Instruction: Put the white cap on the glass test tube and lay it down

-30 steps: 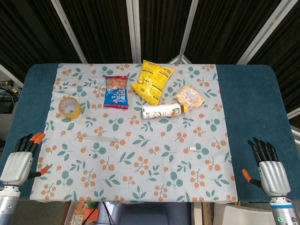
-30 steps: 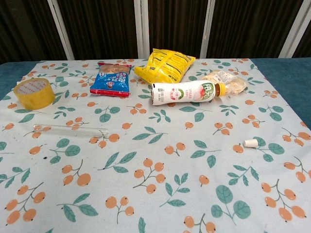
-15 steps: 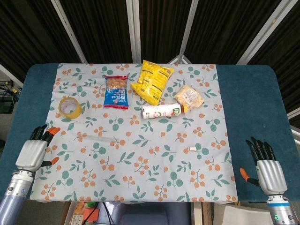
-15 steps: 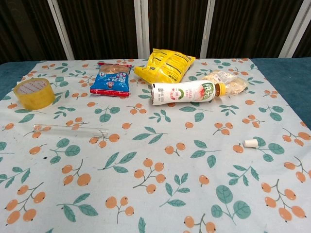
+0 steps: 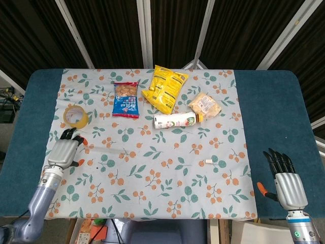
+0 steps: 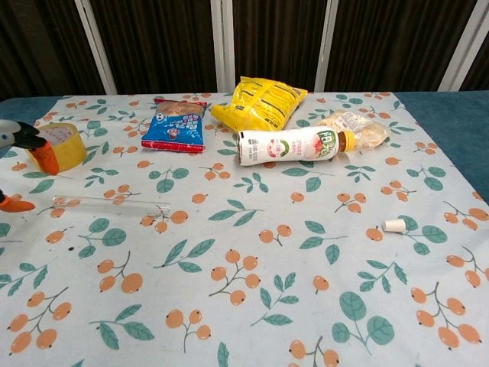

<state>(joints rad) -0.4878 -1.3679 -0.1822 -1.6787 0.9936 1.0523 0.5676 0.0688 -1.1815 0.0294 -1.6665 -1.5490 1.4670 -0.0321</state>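
We see the glass test tube point(image 6: 111, 204) lying flat on the tablecloth point(image 5: 152, 173), uncapped. The white cap point(image 6: 394, 225) lies well apart. Our left hand point(image 5: 65, 151), fingers spread, hovers beside the tube's end. Our right hand point(image 5: 284, 180) is spread, empty.

My head camera looks steeply down from above the near edge of the table point(image 5: 274, 101), far enough back to take in the whole floral cloth point(image 5: 152, 173) and both my hands (left hand point(image 5: 65, 152), right hand point(image 5: 284, 180)). My chest camera sits lower and closer, facing forward across the cloth at a shallow angle toward the dark curtain point(image 6: 275, 38). Both share the cloth's middle: tape roll point(image 6: 53, 145), snack bags, bottle point(image 6: 286, 145).
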